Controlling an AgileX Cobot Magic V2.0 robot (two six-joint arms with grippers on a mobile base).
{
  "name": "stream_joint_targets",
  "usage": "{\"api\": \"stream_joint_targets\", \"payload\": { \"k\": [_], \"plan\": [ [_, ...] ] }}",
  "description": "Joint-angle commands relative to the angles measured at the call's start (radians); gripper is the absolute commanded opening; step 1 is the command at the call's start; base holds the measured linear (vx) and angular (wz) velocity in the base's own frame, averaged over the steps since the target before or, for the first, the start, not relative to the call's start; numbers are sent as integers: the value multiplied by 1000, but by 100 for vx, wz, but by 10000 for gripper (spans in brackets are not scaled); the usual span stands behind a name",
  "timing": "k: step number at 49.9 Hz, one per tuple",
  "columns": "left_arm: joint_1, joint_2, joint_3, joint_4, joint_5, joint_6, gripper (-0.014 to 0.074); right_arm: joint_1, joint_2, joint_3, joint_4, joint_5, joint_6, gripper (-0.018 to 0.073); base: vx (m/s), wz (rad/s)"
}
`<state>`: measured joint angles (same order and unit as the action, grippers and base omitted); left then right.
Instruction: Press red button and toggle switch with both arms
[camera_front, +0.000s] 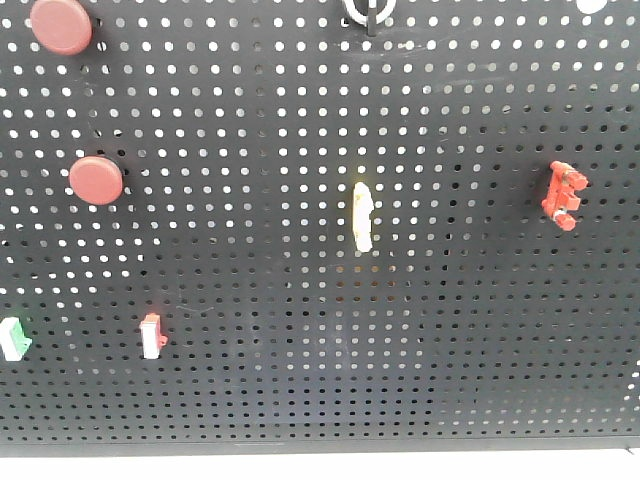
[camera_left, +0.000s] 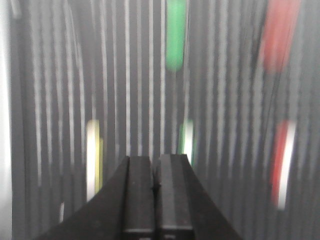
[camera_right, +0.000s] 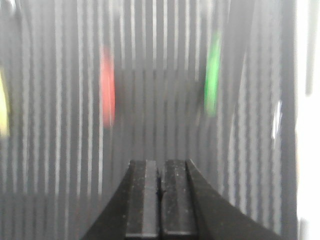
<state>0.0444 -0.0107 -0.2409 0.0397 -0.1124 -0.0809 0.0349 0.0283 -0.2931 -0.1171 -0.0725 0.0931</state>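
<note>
The black perforated board that serves as the upright counter (camera_front: 300, 400) fills the front view, and no arm shows against it. How close either arm is to the board can only be judged from the wrist cameras, and both of those are smeared into vertical streaks. I take that as motion blur, and an arm reaching the panel at speed could strike it hard instead of pressing. The left pincer (camera_left: 155, 159) has its black fingers pressed together with nothing between them, and so does the right pincer (camera_right: 160, 164). Each therefore offers a narrow blunt tip, which could skid off a curved surface if it lands off centre. The task's round, dull-red, smooth domed button (camera_front: 60, 25) sits in the top left corner of the counter, cut by the frame edge. Below it, apart but in the same column, is a slightly smaller round red button (camera_front: 96, 180). The two are alike enough that the left arm could easily press the wrong one. The red blurs in the wrist views cannot be matched to either. Near the middle hangs a cream-yellow elongated switch (camera_front: 362, 215), and toward the right a bright red clip-shaped switch (camera_front: 563, 195). Either could be mistaken for the target or clipped in passing. The toggle switch (camera_front: 368, 12), a small black stubby lever in a white-silver ring collar, lies at the very top edge and is partly cropped. The lever is small, so the right tip could hit the collar or slide past without flipping it.
</note>
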Motion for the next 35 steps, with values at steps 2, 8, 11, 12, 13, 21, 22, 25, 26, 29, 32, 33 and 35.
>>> {"api": "stream_joint_targets", "payload": {
  "k": [2,8,11,12,13,21,22,25,26,29,32,33,35],
  "plan": [
    [1,78,-269,19,38,-13,2,-6,114,-210,-14,-25,-7,-3,0,0],
    [1,226,-493,19,136,-13,2,-6,240,-372,-14,-24,-7,-3,0,0],
    [1,315,-601,18,169,-13,2,-6,307,-431,-14,-22,-7,-3,0,0],
    [1,334,-621,17,177,-13,2,-6,332,-443,-14,-21,-7,-3,0,0],
    [1,360,-647,17,187,-13,2,-6,348,-460,-14,-21,-7,-3,0,0],
    [1,508,-715,17,233,-13,2,-6,480,-519,-10,-41,-7,-3,0,0],
    [1,525,-715,17,230,-13,2,-6,492,-520,-10,-50,-7,-3,0,0],
    [-7,569,-717,-6,209,-13,2,-6,518,-520,-10,-74,-5,-3,0,0],
    [-12,577,-717,-18,202,-13,2,-6,527,-520,-10,-86,-5,-3,0,0],
    [-27,614,-725,-66,182,-9,2,-6,542,-520,-9,-103,-4,-3,0,0],
    [-49,649,-740,-111,172,-6,2,-6,554,-520,-9,-116,-4,-3,0,0],
    [-60,664,-748,-126,172,-6,2,-6,558,-520,-9,-120,-3,-3,0,0],
    [-82,694,-764,-146,170,-5,2,-6,563,-520,-9,-131,-3,-3,0,0]
  ]
}}
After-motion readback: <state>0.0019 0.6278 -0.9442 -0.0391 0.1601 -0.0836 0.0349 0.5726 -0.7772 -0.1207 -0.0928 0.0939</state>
